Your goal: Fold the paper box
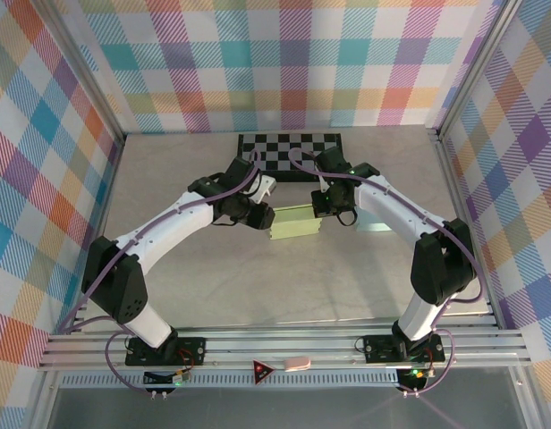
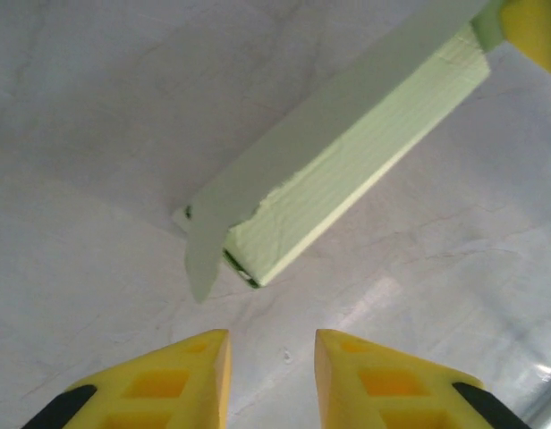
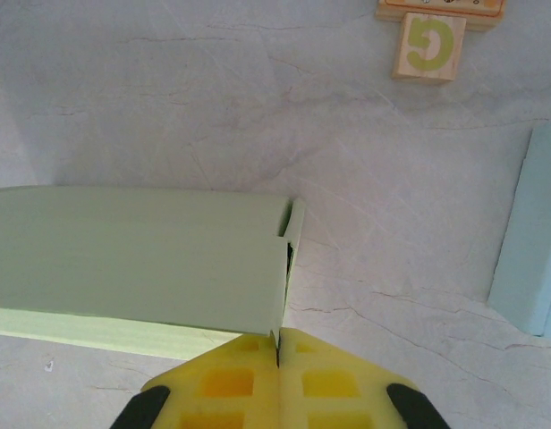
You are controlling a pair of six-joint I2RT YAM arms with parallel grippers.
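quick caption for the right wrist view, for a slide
Right gripper shut on the end flap of a pale green paper box on a grey table, wooden letter block beyond.

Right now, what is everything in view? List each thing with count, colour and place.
paper box: 1, pale green, table centre, between the two arms
checkerboard: 1, black and white, far edge of the table
flat panel: 1, light blue, right of the box
letter block: 1, wood with a green letter, beyond the box
table: 1, grey, under everything
left gripper: 1, yellow, jaws apart, just short of the box's end
right gripper: 1, yellow, jaws shut on a box flap
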